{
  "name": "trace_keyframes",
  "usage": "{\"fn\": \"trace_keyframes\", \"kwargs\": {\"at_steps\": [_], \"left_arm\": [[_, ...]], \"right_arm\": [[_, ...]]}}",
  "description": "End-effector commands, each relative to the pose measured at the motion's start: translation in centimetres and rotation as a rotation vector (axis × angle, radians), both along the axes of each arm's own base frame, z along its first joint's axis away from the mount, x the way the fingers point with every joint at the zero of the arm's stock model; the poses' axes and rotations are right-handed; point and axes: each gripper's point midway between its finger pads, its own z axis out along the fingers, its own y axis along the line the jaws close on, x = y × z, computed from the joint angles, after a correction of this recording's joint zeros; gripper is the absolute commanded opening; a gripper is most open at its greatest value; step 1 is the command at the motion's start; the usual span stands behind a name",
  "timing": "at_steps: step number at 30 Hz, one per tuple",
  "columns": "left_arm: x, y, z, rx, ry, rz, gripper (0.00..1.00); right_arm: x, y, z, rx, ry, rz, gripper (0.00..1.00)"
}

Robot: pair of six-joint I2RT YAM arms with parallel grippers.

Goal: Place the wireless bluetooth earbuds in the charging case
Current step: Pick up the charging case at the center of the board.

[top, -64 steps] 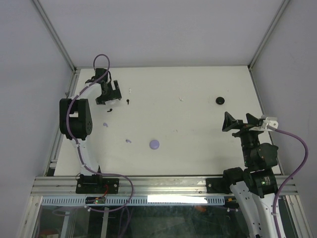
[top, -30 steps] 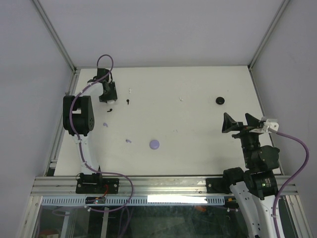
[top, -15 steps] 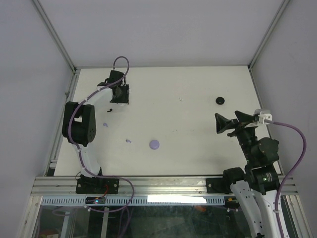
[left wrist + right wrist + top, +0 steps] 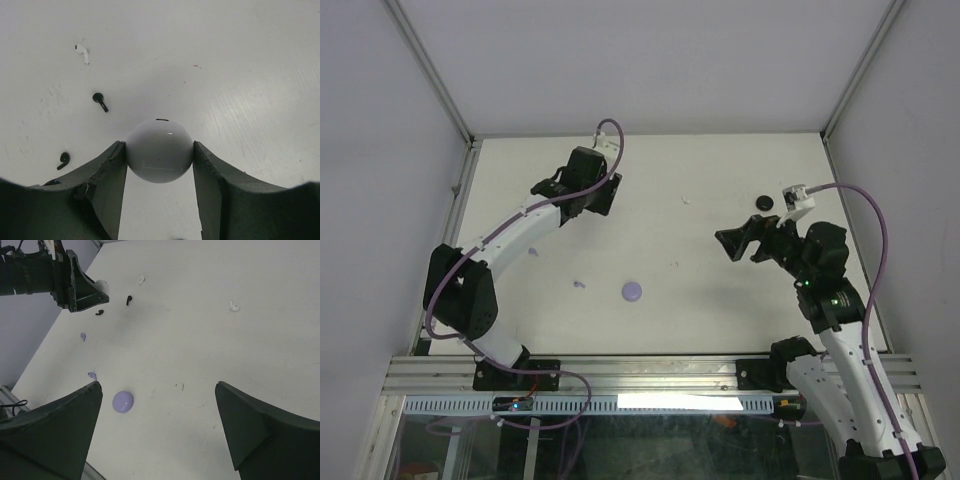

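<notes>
Left fingers point(image 4: 107, 175): are clamping a white round case point(image 4: 159, 161) between them, one pad on each side, while the left gripper point(image 4: 159, 146) is hanging above the far left part of the desk point(image 4: 720, 310).
Right fingers point(image 4: 60, 430): are standing wide apart and holding nothing, while the right gripper point(image 4: 157, 385) is hovering over the right half of the desk.
Black earbuds point(image 4: 100, 100): two are lying loose on the desk toward the far left corner, near the held case but not touching it.
White earbuds point(image 4: 82, 52): one is lying just beyond the black pair, and another is lying alone toward the middle of the far edge.
Lavender earbuds point(image 4: 83, 336): two are lying apart from each other along the left edge.
Lavender case point(image 4: 632, 291): is sitting toward the middle of the near edge.
Black case point(image 4: 764, 202): is sitting toward the right edge, just beyond the right gripper.
</notes>
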Motion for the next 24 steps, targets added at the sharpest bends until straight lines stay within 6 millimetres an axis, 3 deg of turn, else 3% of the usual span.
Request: {"fn": "trace_keyframes", "kwargs": {"at_steps": [1,3,9,14,16,24], "left_arm": [[-1.4,-2.8,3.7,0.015,-0.15,-0.177,0.44],[-2.5,-4.2,4.1,0.015,-0.179,-0.265,0.44],[-5.6,-7.6,4.6,0.056,-0.247,-0.507,0.5],[-8.0,-10.4,4.2,0.153,-0.315,-0.71,0.54],[-9.3,-11.2,5.4,0.179,-0.375,-0.779,0.55],[-12.9,-14.2,6.4,0.285,-0.51,-1.002,0.53]], "right_arm": [[0.3,2.2,0.9,0.115,0.026,0.091,0.99],[0.5,2.9,0.0,0.155,0.029,0.12,0.99],[0.7,4.3,0.1,0.242,-0.046,0.198,0.99],[0.7,5.8,-0.6,0.201,0.067,0.317,0.94],[0.8,6.6,-1.0,0.225,0.117,0.363,0.89],[1.0,9.0,-1.9,0.267,0.226,0.464,0.83]]}}
